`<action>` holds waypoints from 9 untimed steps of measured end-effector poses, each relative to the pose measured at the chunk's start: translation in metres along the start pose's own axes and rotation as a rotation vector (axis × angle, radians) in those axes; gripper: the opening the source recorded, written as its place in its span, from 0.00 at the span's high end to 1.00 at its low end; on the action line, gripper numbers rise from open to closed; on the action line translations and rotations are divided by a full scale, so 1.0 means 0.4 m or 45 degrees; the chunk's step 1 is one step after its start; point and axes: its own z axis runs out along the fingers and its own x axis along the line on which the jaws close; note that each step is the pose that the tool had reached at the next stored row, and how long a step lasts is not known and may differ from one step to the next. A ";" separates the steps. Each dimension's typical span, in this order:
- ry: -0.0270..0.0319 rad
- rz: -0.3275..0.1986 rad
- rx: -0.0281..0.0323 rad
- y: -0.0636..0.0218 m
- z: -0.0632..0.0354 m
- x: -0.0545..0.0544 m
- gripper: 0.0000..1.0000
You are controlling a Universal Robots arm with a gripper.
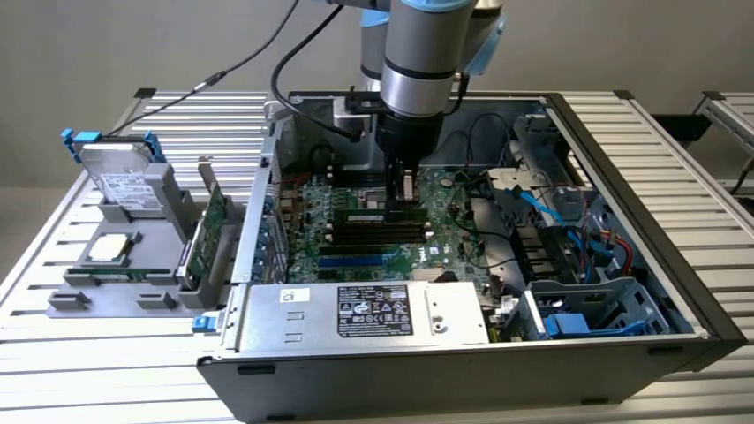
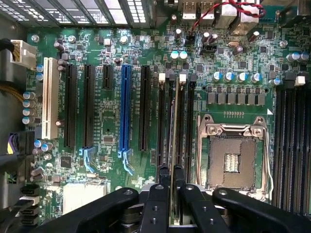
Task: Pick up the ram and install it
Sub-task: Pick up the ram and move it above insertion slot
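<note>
The ram (image 1: 374, 215) is a thin green stick with a white label, held level just above the black memory slots (image 1: 383, 233) on the motherboard (image 1: 353, 258) inside the open computer case. My gripper (image 1: 402, 189) reaches straight down from above and grips it at the middle. In the wrist view the ram (image 2: 172, 141) is seen edge-on, running along the memory slots (image 2: 181, 121) beside the CPU socket (image 2: 233, 155). The two black fingers (image 2: 163, 179) of my gripper (image 2: 171, 171) are shut on it. Whether the stick touches a slot I cannot tell.
A power supply (image 1: 365, 314) lies at the case's near edge, and a drive cage with blue cables (image 1: 566, 265) fills the exterior view's right. Outside the case on the left, a grey fixture holds a hard drive (image 1: 124, 172), an expansion card (image 1: 212, 234) and a processor (image 1: 109, 248).
</note>
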 end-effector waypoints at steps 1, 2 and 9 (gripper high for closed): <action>0.0030 0.000 0.0000 0.000 0.002 0.000 0.86; 0.0064 0.000 -0.0003 0.000 0.004 0.000 0.86; 0.0151 0.001 -0.0041 -0.001 0.009 0.000 0.86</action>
